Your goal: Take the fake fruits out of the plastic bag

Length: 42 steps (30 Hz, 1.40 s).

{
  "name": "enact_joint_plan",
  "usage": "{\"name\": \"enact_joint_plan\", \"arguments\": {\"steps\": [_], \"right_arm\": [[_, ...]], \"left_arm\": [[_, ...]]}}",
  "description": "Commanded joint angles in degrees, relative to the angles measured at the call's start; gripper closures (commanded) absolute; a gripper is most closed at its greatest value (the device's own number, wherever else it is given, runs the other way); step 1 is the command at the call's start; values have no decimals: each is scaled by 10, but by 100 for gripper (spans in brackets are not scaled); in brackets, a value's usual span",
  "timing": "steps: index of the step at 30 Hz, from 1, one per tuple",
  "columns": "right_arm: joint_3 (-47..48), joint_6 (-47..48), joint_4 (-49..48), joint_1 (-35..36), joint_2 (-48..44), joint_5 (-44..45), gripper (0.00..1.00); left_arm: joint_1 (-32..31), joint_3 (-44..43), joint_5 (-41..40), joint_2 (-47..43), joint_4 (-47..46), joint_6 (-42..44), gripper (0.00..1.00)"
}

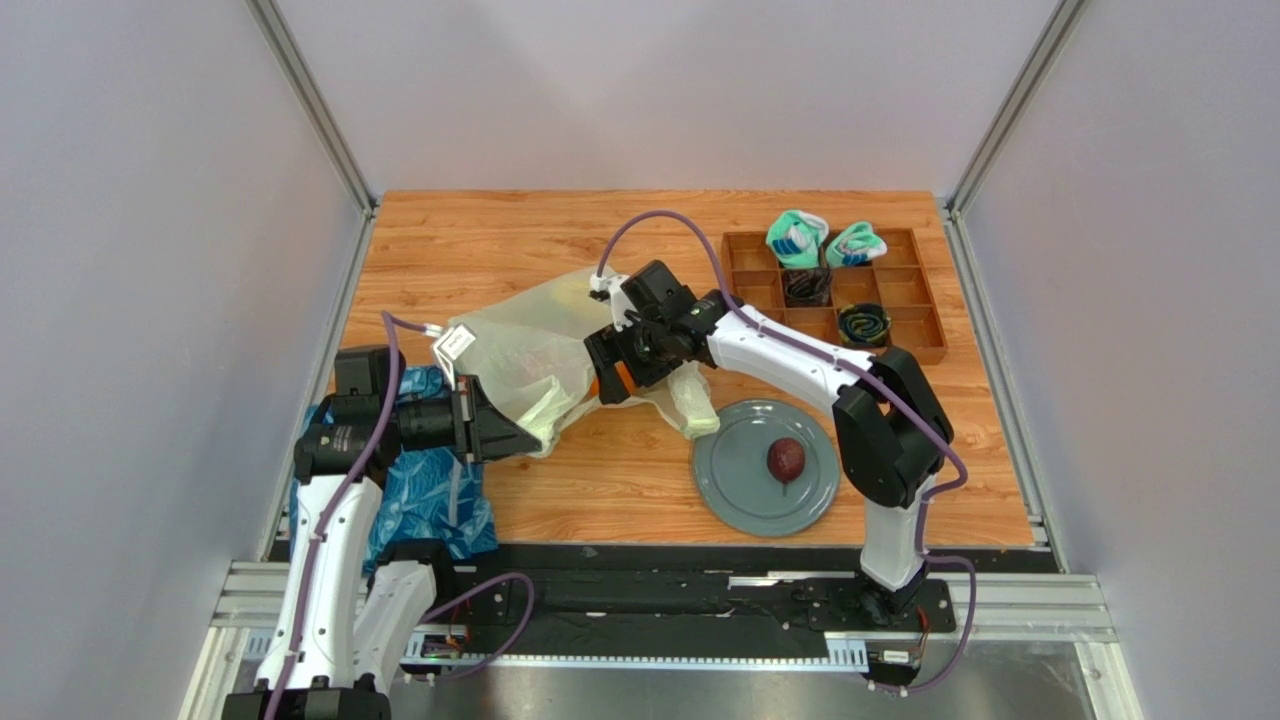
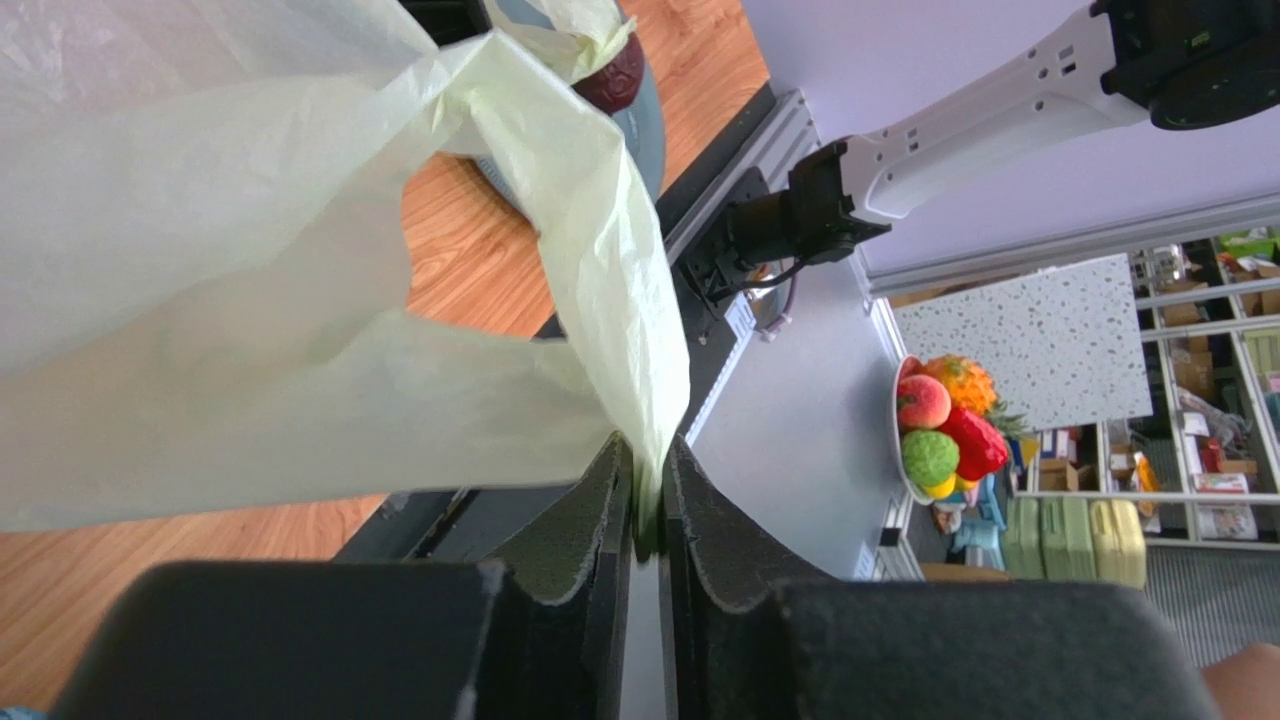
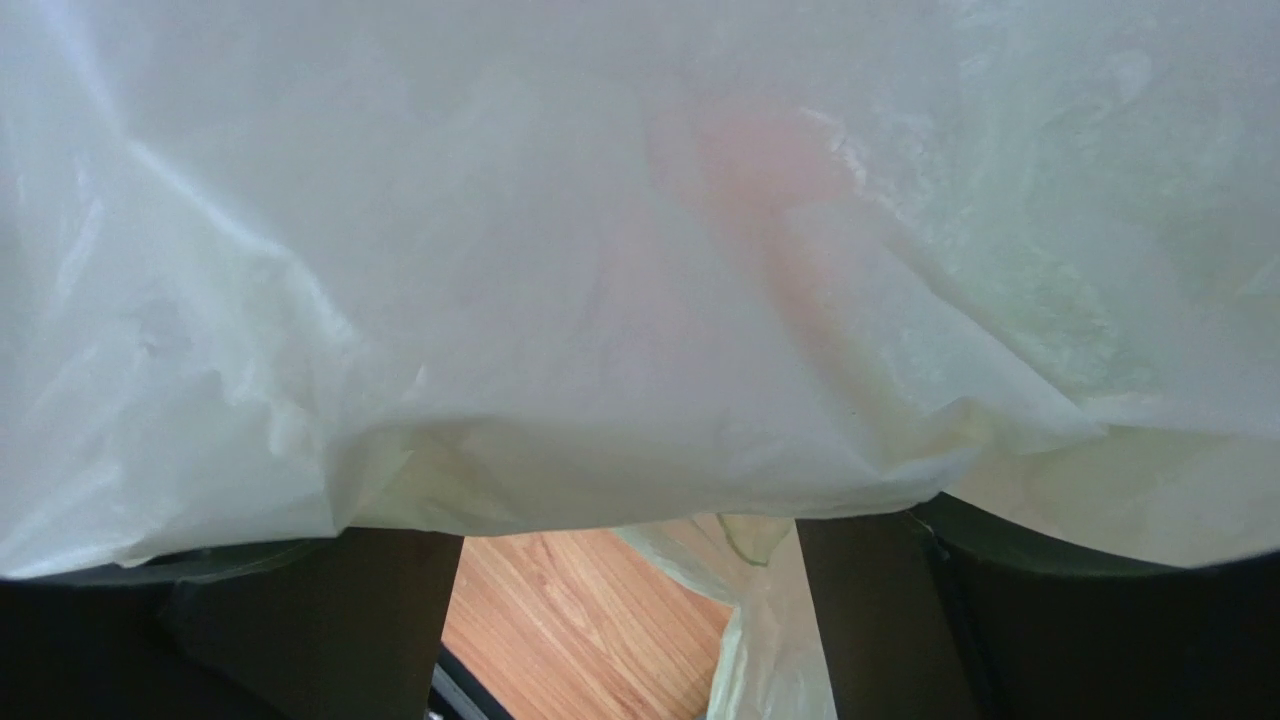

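The pale yellow-green plastic bag [image 1: 526, 353] lies on the wooden table, left of centre. My left gripper [image 1: 504, 435] is shut on a thin fold of the bag's edge [image 2: 601, 255], pinched flat between the pads. My right gripper [image 1: 616, 368] is at the bag's right end with its fingers [image 3: 376, 615] wide apart. The bag film [image 3: 601, 300] drapes over them and hides the tips. A pinkish-orange shape [image 3: 751, 165] shows dimly through the film, and an orange spot [image 1: 601, 393] shows under the right gripper. A dark brown-purple fruit [image 1: 786, 459] lies on the grey plate [image 1: 736, 503].
A brown divided tray [image 1: 902, 285] at the back right holds rolled teal-and-white socks [image 1: 796, 236] and dark coiled items. A blue patterned bag [image 1: 428, 503] lies under the left arm at the table's left edge. The grey plate also shows in the left wrist view [image 2: 649, 143].
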State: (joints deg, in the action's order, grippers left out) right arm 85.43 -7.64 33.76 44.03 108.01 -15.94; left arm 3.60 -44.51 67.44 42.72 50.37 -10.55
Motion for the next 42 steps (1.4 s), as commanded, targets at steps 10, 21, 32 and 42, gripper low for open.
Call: {"name": "enact_joint_plan", "arguments": {"steps": [10,21,32,42], "right_arm": [[19,-55,-8,1,3,33,19],[-28,-43,-16,-32,-44,-88,19],[-100,-52,-42,-39,-61,-27,18],[-19,-103,-37,-1,8,12,12]], "left_arm": [[4,0,-4,18,-26,-16,90],[4,13,64,25,-12,-47,100],[-8,4,57,6,37,-30,100],[-8,-5,41,15,12,-36,100]]}}
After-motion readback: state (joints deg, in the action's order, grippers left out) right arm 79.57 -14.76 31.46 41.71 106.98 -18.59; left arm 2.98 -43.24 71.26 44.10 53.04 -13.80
